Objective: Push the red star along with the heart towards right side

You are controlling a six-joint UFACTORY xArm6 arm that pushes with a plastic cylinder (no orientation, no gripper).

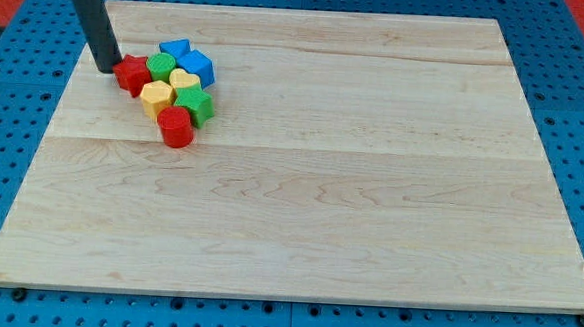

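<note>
The red star [132, 74] lies near the view's top left of the wooden board [321, 185]. My tip [107, 70] is just to its left, touching or nearly touching it. The yellow heart [184, 82] sits to the star's right, in the middle of a tight cluster. Around it are a green round block [161, 66], two blue blocks [176, 49] [198, 67], a yellow hexagon-like block [156, 98], a green star [197, 105] and a red cylinder [175, 127].
The board lies on a blue pegboard table [14, 119]. The cluster is close to the board's left and top edges.
</note>
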